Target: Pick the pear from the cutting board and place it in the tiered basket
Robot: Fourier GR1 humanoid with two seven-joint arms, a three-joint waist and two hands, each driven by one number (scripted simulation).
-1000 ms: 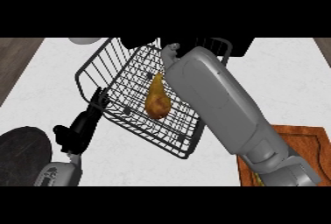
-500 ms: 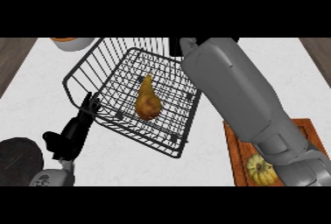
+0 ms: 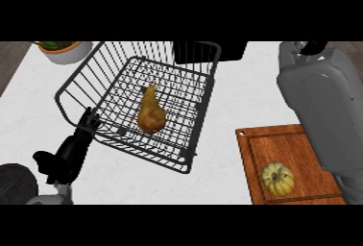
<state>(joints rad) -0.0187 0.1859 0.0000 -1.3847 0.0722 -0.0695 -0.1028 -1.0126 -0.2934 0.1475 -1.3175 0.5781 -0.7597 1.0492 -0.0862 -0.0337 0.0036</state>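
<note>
Brown-yellow pear (image 3: pixel 151 113), black wire basket (image 3: pixel 186 81), red-brown wood board (image 3: pixel 276 146), pale striped squash (image 3: pixel 278 178), prob. ribbed.

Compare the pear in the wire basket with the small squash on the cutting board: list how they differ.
The pear is long with a narrow neck; the squash is round, squat and ribbed. The pear is golden brown; the squash is pale yellow-green. The pear lies inside the black wire basket; the squash sits on the wooden cutting board. Both rest untouched by either hand.
</note>
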